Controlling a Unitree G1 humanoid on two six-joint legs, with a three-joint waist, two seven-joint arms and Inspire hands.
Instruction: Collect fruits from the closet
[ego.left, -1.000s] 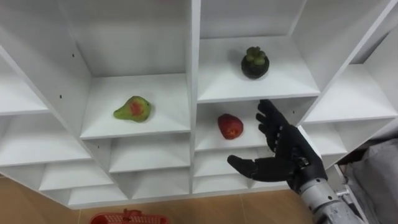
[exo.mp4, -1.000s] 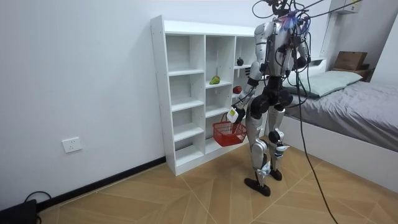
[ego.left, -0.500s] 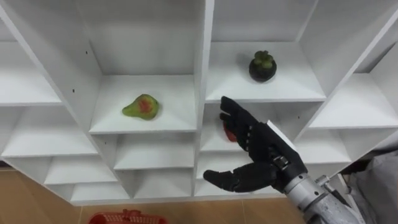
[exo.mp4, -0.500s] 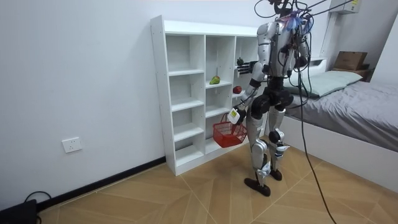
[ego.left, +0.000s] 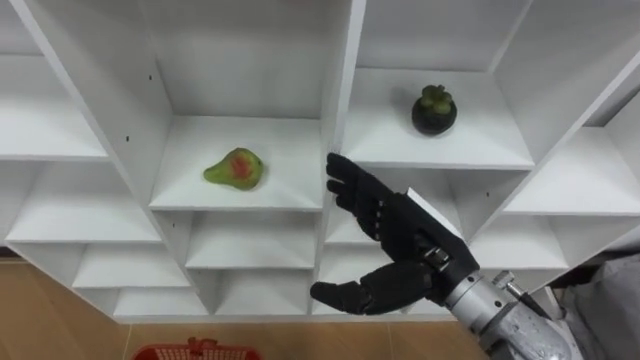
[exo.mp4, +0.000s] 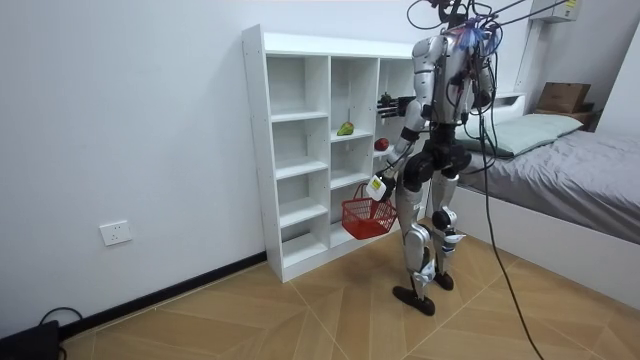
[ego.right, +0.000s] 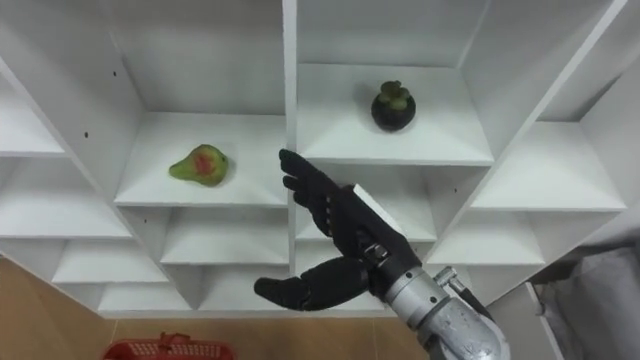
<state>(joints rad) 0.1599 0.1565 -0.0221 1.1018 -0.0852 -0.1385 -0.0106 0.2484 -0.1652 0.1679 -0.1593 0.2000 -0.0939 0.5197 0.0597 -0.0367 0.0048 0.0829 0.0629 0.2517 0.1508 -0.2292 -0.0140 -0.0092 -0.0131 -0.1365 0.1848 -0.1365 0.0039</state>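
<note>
A green pear-shaped fruit with a red patch (ego.left: 235, 168) is seen lying on a shelf of the tall white closet with many boxes (ego.left: 340, 60), a little left of the middle of the picture. A round dark fruit with a green top (ego.left: 434, 110) is seen one box over, in the upper right, on a shelf set a bit higher. The two fruits are kept apart by a white wall. In the room view a small red fruit (exo.mp4: 381, 144) is seen on a lower shelf, under the raised arm.

The black right hand (ego.left: 405, 238) is held up in front of the closet, in the lower middle of the picture. Its fingers (ego.left: 350, 185) are straight and spread, and the thumb is stuck out low to the left. Nothing is held in it. It is apart from both fruits.

A red plastic basket (ego.left: 195, 350) is seen at the bottom left edge, over the brown wooden floor (ego.left: 40, 320). In the room view the basket hangs at the left hand (exo.mp4: 380, 188), low by the robot's leg. It cannot be told how that hand is closed. The robot is seen standing upright close to the closet, with a grey bed (exo.mp4: 570, 170) behind it at the room view's right.
</note>
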